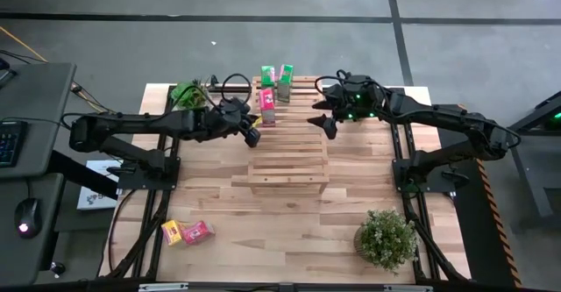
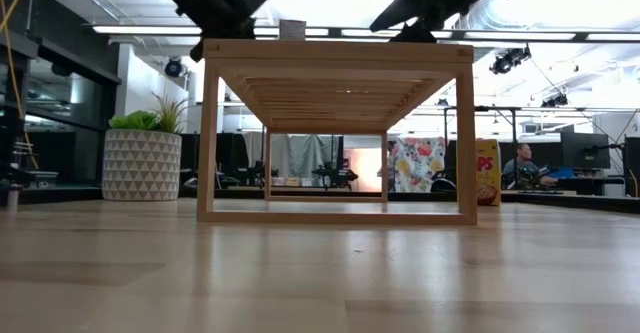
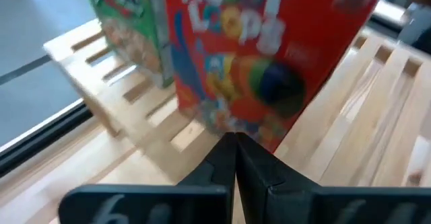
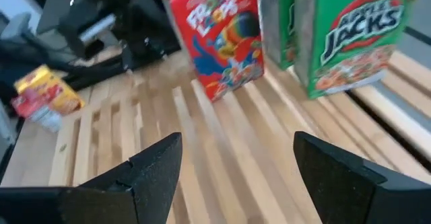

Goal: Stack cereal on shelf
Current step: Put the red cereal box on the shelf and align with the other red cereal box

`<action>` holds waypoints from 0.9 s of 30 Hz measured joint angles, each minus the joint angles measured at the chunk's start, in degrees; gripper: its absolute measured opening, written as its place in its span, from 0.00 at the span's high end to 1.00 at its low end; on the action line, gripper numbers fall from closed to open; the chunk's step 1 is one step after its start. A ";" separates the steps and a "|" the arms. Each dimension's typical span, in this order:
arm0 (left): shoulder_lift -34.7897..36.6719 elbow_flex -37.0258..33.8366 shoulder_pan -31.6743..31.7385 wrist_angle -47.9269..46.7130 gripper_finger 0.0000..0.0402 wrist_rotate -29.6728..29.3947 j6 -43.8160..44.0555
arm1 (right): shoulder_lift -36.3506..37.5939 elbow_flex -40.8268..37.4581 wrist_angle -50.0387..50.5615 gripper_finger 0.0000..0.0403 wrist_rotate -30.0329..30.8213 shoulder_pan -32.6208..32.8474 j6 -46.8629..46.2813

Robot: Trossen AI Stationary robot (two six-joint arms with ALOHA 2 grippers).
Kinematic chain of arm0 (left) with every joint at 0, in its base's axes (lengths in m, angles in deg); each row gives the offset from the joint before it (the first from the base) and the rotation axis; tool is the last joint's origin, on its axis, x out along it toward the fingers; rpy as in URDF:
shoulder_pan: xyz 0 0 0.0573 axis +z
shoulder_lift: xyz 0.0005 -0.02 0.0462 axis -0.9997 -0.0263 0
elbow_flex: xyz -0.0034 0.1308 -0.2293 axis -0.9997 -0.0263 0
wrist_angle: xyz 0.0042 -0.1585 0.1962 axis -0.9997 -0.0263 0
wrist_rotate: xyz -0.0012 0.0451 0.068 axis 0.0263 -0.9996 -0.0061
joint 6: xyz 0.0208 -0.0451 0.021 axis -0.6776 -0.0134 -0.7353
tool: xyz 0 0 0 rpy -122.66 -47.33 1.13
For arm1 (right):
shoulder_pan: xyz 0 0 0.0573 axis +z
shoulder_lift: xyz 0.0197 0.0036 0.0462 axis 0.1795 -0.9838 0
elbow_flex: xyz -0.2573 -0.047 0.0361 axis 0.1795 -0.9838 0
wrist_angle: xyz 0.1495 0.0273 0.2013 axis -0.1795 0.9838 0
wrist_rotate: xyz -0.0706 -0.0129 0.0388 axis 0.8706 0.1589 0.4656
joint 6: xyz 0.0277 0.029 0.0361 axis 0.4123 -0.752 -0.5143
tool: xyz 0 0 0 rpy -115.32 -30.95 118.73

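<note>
Left gripper point(image 1: 252, 138) fingers pressed together, right gripper point(image 1: 328, 125) fingers spread wide

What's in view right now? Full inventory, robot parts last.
cereal boxes on rack: three, two green, one pink-red, far end of the rack
cereal boxes on table: three, one yellow, one pink-red, near-left corner, one yellow, far right
wooden rack: one, light wood, table centre
potted plants: two, green, near-right and far-left of table
table: one, light wood
left gripper: one, dark, fingers shut, beside the pink-red box on the rack
right gripper: one, dark, fingers open, empty, over rack's right side
</note>
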 joint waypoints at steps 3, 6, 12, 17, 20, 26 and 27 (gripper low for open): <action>2.79 0.01 0.20 -2.14 1.00 -0.64 -1.04 | 0.00 0.00 -1.29 0.31 1.36 -0.02 -0.95; 6.43 -0.02 0.20 -3.91 1.00 -3.52 -1.68 | 0.00 0.00 -1.90 0.31 2.56 -0.36 -0.98; 13.32 0.01 0.09 -2.53 1.00 -4.75 -2.00 | 0.25 0.00 -2.20 0.31 4.71 -1.71 -2.59; 16.56 0.01 -0.72 -2.33 1.00 -4.74 -0.99 | 0.24 1.27 0.94 0.31 5.58 -3.39 -2.71; 17.31 0.01 -1.21 -2.32 1.00 -4.73 -0.94 | 0.24 3.64 6.65 0.31 7.64 -4.28 -0.87; 16.64 0.01 -1.52 -2.31 1.00 -4.61 0.76 | 0.24 8.64 17.74 0.31 14.08 -5.96 1.05; 16.34 0.01 -1.52 -2.45 1.00 -4.59 1.00 | 0.25 9.10 18.80 0.31 14.69 -6.12 1.51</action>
